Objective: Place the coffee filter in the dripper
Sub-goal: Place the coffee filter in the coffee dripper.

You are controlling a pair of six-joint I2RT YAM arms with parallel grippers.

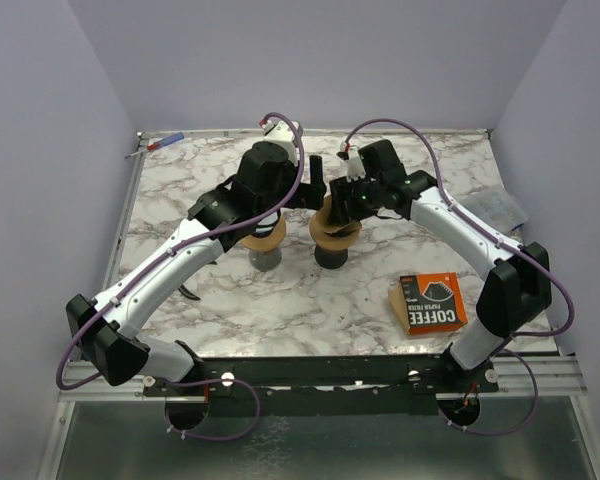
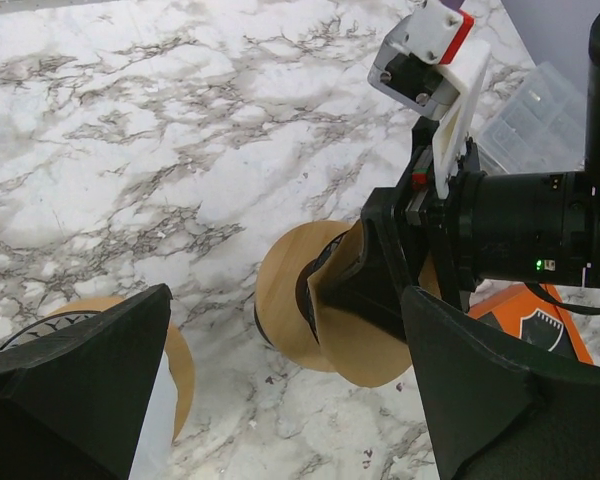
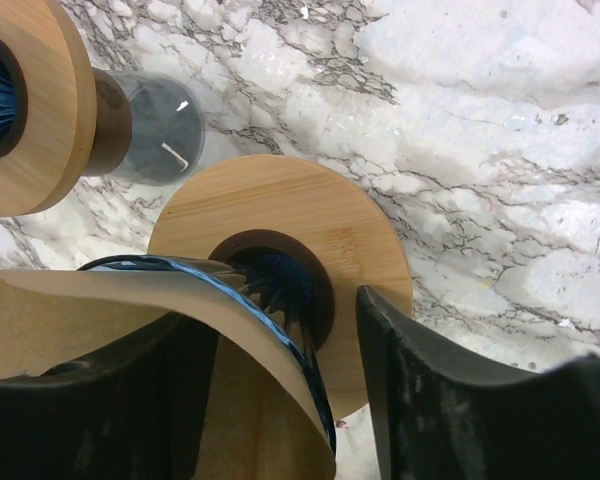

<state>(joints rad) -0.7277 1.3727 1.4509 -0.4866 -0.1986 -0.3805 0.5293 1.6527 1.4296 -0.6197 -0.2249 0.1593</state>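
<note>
Jaws on the right arm stand partly apart above the dripper [image 3: 280, 200]; jaws on the left arm gape wide with nothing between them, hanging just beside the right wrist.

Room is tight at the middle of the bench [image 1: 280, 300]. Both wrists crowd together there, and a second dripper [image 1: 265, 240] stands just left of the first, their wooden collars near but apart. Walls close the bench on its left, far and right edges. Bare marble lies nearer the arm bases. An orange box [image 1: 428, 302] sits toward the near right corner, well apart from the drippers. A clear packet [image 1: 500, 208] lies at the right edge and a pen [image 1: 160, 143] in the far left corner.

In the right wrist view the coffee filter [image 3: 130, 340] drapes over one finger [image 3: 100, 420] and curls down into the gap. The other finger [image 3: 450, 400] is bare, with a dark slit between it and the paper, so no pinch shows. The paper's edge meets the dripper's blue ribbed mouth above the collar (how far inside it reaches I cannot tell).
</note>
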